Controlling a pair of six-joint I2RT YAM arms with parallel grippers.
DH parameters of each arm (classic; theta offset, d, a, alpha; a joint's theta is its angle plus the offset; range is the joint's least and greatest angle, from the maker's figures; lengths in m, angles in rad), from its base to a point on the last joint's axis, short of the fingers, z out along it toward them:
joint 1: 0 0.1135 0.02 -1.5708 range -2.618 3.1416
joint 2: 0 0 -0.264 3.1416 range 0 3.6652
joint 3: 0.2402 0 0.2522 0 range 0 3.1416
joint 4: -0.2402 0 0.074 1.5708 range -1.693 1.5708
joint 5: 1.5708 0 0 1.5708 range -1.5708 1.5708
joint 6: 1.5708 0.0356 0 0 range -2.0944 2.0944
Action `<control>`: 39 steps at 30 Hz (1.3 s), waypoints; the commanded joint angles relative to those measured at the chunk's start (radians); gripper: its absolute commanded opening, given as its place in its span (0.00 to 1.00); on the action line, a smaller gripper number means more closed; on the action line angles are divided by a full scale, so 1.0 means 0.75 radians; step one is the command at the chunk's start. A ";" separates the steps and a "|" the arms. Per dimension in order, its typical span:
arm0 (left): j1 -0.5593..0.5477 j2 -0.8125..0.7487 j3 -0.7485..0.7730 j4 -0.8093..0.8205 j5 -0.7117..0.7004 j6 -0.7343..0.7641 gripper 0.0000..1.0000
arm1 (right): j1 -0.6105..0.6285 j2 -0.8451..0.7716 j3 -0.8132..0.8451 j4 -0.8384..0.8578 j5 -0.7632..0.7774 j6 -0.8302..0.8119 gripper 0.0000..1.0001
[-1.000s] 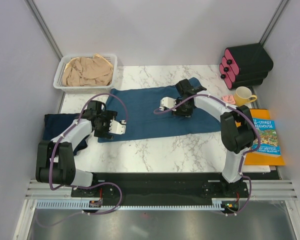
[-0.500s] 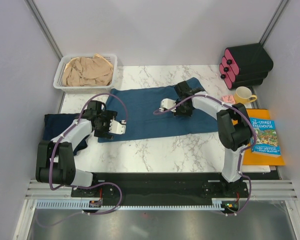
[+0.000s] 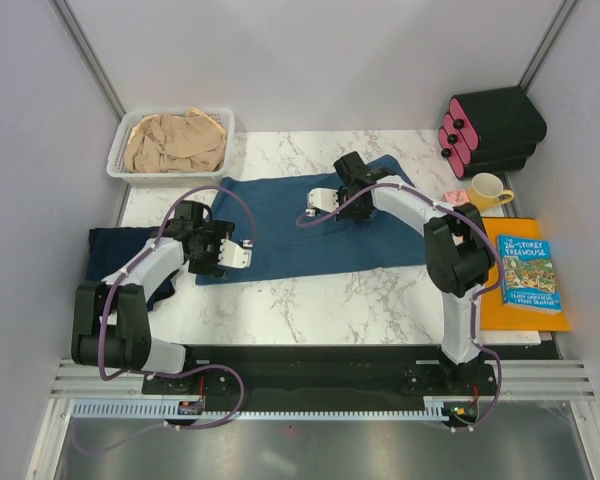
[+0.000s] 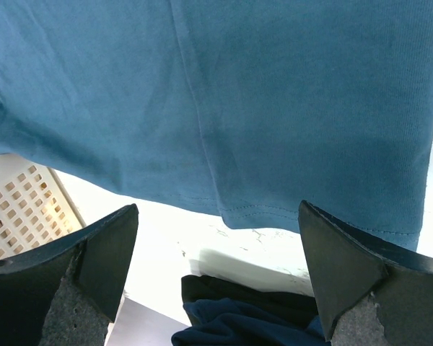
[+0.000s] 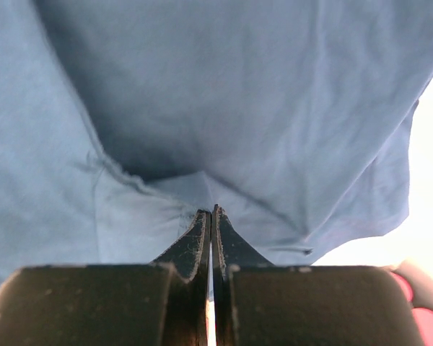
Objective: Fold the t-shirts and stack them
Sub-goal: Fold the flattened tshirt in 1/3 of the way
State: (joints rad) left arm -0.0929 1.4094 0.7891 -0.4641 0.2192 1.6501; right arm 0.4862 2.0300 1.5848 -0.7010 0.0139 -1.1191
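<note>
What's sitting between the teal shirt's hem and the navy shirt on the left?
Nothing but a bare strip of marble table lies between the teal shirt and the navy shirt, as the left wrist view shows.

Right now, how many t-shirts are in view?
3: a teal-blue t-shirt spread across the table, a navy t-shirt bunched at its left edge, a beige t-shirt heaped in the basket. Others may be hidden underneath.

Robot lab test cell: plain white enclosure walls [image 3: 310,60], aluminium corner posts [image 3: 88,55], left arm [image 3: 150,262] and right arm [image 3: 450,250] bolted to rail [image 3: 310,385] at marble table's [image 3: 380,295] near edge.
</note>
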 commanded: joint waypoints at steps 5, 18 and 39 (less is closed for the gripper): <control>0.007 0.000 0.003 0.044 0.045 -0.044 0.98 | 0.061 0.085 0.128 0.045 0.069 -0.085 0.05; 0.005 0.037 0.016 0.054 0.049 -0.044 0.98 | 0.119 0.089 0.090 0.335 0.202 -0.136 0.31; 0.007 0.045 0.028 0.058 0.037 -0.034 0.98 | 0.121 0.024 0.083 0.360 0.321 -0.024 0.68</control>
State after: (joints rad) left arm -0.0929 1.4338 0.7891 -0.4389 0.2195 1.6424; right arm 0.5789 2.0956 1.6142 -0.4557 0.2050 -1.2049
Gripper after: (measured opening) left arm 0.983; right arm 0.685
